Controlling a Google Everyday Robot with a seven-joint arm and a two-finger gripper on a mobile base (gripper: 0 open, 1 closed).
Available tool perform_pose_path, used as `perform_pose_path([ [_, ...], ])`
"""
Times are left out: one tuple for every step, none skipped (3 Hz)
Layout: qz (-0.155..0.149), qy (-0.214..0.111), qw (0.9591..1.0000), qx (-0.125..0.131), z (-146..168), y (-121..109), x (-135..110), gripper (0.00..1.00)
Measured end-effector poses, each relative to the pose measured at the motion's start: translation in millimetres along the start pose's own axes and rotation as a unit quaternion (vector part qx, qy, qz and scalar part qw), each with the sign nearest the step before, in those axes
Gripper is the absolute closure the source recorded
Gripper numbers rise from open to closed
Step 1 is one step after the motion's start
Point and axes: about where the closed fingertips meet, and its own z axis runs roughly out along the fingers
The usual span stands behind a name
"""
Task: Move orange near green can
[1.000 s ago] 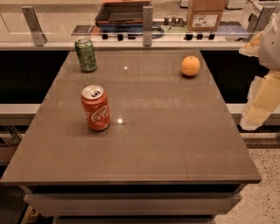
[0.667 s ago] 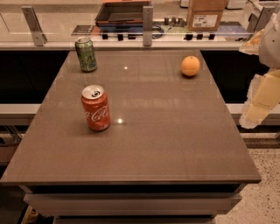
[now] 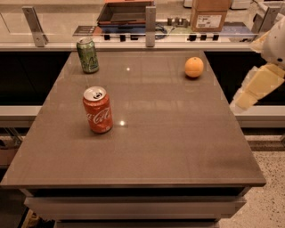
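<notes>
Camera view: the one camera looks down and across a desk from its near edge.
Desk [image 3: 169,133]: a grey-brown glossy top with small light glints on it, carrying three things.
Orange [image 3: 194,67]: sits on the far right part of the desk, close to the right edge, resting on the surface alone with nothing touching it.
Green can [image 3: 87,55]: stands upright at the far left corner, silver top up, well apart from the orange (almost the whole width of the desk lies between them).
Coca-Cola can [image 3: 97,110]: red-orange, upright, opened top showing, on the left half nearer the camera than the green can and apart from it.
Hand [image 3: 256,87]: pale yellowish, off the right side of the desk beyond its edge, lower right of the orange and apart from it, over the dark gap beside the desk.
Hand state: holds nothing; how far open it is I cannot tell.
Arm: a pale rounded part shows at the right border above the hand.
Behind the desk: a light counter with a dark tray [image 3: 126,12], a cardboard box [image 3: 210,14] and upright metal posts [image 3: 150,26].
Floor [image 3: 267,209]: speckled, at lower right.
</notes>
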Motion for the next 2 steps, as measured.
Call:
perform_pose_path([
  [0.042,-0.040,0.9980,0.027,15.1,-32.4,-3.2,0.00],
  [0.068,-0.080,0.9936,0.042,36.8,-60.2,-11.0,0.00],
])
